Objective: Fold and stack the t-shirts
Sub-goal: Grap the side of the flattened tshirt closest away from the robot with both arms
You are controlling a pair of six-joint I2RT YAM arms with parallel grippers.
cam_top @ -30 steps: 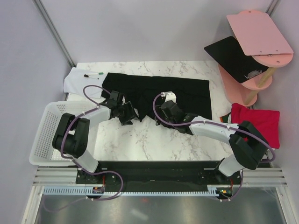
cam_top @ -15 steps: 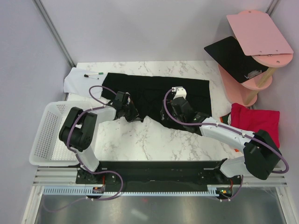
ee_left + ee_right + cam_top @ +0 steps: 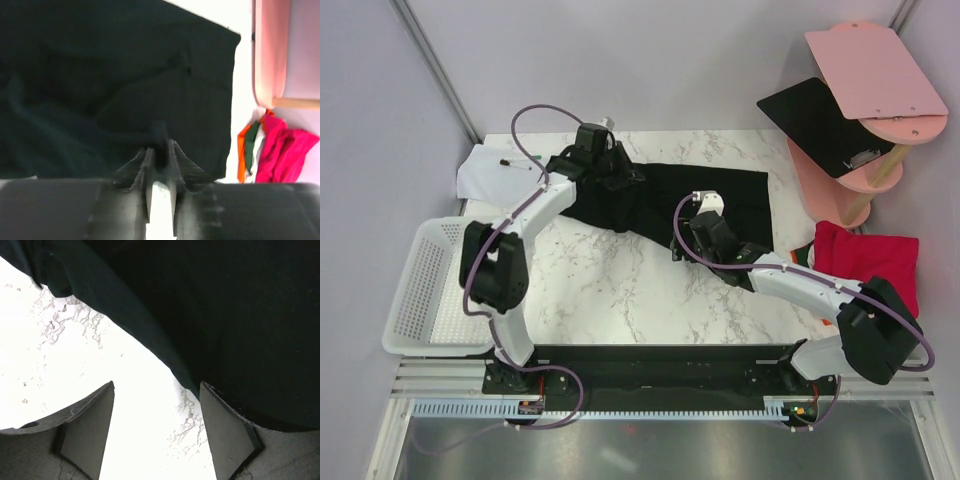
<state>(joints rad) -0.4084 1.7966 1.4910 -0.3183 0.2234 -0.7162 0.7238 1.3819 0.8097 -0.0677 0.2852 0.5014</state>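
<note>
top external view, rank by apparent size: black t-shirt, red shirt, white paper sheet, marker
Largest to smallest:
1. black t-shirt
2. red shirt, partly hidden
3. white paper sheet
4. marker

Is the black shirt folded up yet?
Not yet. The black shirt lies wide and rumpled across the table, one part pinched by the left gripper, jaws shut.

Orange, green t-shirts point(image 3: 806, 253) mostly hidden; only edges show.

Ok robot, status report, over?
Left gripper shut on black shirt. Right gripper open at its near edge. Paper lies by shirt's left end.
</note>
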